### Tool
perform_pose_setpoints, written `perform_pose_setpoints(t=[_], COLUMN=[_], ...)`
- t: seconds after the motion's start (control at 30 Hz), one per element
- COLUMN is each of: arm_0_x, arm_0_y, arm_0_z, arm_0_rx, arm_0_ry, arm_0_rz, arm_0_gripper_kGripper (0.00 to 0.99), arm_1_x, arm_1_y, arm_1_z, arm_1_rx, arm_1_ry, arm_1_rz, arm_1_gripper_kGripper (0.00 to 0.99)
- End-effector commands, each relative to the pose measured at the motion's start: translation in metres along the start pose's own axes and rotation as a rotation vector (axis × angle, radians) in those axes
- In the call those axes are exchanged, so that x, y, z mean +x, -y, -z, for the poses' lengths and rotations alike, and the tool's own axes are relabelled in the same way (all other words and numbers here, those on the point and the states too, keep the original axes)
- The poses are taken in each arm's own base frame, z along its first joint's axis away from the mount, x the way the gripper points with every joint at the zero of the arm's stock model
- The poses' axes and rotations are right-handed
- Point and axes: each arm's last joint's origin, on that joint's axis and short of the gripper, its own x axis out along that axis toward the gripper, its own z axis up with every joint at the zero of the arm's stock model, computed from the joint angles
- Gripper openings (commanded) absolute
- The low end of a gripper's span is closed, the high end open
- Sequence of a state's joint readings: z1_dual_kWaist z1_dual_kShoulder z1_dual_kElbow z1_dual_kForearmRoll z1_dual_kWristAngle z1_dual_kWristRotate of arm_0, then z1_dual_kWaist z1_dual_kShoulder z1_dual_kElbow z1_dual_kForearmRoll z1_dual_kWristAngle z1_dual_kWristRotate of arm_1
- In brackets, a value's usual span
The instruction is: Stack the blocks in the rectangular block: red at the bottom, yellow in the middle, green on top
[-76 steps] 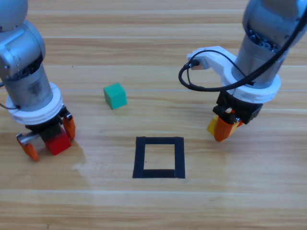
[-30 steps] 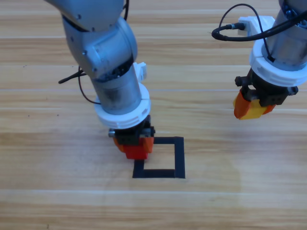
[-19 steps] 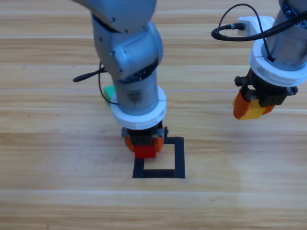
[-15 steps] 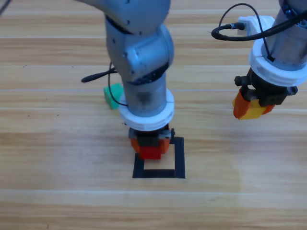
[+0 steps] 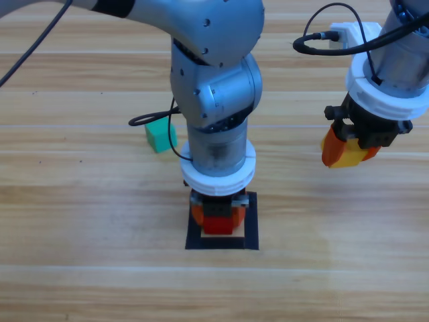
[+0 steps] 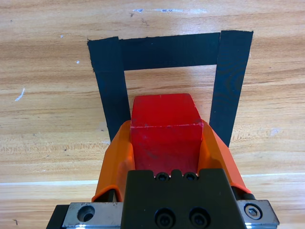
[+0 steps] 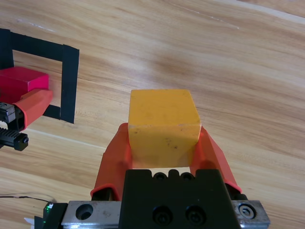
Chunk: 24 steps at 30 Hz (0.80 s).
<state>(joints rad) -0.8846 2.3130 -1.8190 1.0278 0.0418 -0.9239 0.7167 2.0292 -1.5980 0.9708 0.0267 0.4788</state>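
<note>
Wooden bench (image 5: 80, 201): left end effector (image 5: 217, 218) is gripping the small red cube (image 5: 218, 225) over the black tape rectangle (image 5: 251, 228); right end effector (image 5: 345, 151) is clutching the small yellow cube (image 5: 350, 155) off to the rectangle's right; small teal-green cube (image 5: 158, 137) is waiting unstacked.

From above, my left arm covers most of the tape outline's far strip; the near, left and right strips show past my left gripper (image 5: 217, 218). The red cube (image 5: 218, 225) shows only its near part between my jaws. Can't tell if it touches the table. My cable crosses the green cube (image 5: 159, 137), but the arm leaves its right edge in view. In my right gripper (image 5: 343, 153), the yellow cube (image 5: 348, 155) is mostly hidden under the wrist. Both arms are cut off at the top edge.
</note>
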Motion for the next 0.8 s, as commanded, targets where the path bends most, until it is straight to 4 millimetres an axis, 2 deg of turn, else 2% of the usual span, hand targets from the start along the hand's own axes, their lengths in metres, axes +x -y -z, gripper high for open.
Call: perform_pose_setpoints(t=[0.03,0.8], arm_0_x=[0.0165,0.0182], arm_0_y=[0.0093,0.0144], arm_0_z=[0.0041,0.0126], arm_0_rx=[0.001,0.002], arm_0_ry=[-0.009,-0.013], arm_0_rz=[-0.034,-0.047], arm_0_gripper_kGripper=[0.04,0.04], arm_1_x=[-0.0116,-0.0087], arm_1_y=[0.0068,0.0064], arm_1_z=[0.0012,0.0002], arm_1_rx=[0.015,0.012], arm_1_ry=[0.011,0.005], arm_1_rz=[-0.01,-0.008], arm_1_gripper_kGripper=[0.0,0.0])
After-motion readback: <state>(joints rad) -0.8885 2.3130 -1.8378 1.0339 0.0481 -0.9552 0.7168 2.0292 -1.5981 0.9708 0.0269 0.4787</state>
